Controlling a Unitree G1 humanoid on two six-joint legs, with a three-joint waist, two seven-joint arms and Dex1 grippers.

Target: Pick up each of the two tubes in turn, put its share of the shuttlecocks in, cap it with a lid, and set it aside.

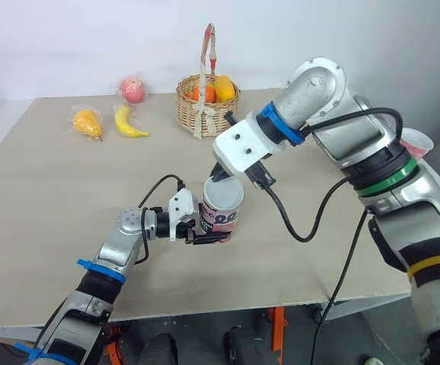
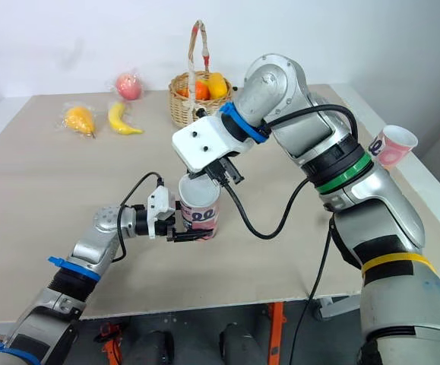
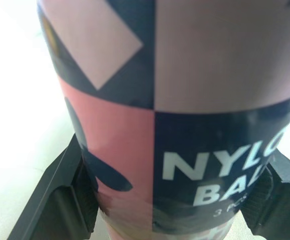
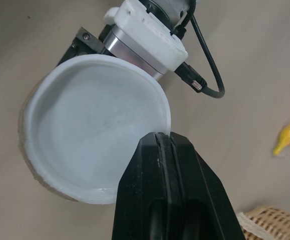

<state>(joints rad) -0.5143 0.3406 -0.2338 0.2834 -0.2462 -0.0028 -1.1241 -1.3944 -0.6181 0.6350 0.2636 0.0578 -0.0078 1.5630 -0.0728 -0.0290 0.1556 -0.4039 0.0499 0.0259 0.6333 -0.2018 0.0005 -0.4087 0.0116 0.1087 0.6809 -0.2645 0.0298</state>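
Observation:
A short tube with a pink, dark and white label stands upright near the table's middle. My left gripper is shut on its lower part, with black fingers on both sides. A white lid lies over the tube's mouth. My right gripper comes down from above and is shut, pressing on the lid's rim at one edge. The lid covers the tube's opening, so its inside is hidden. I cannot tell whether the lid is seated all the way round.
A wicker basket of fruit stands at the back centre. A banana, a bagged yellow fruit and a pink apple lie at the back left. The other pink-labelled tube sits at the right edge.

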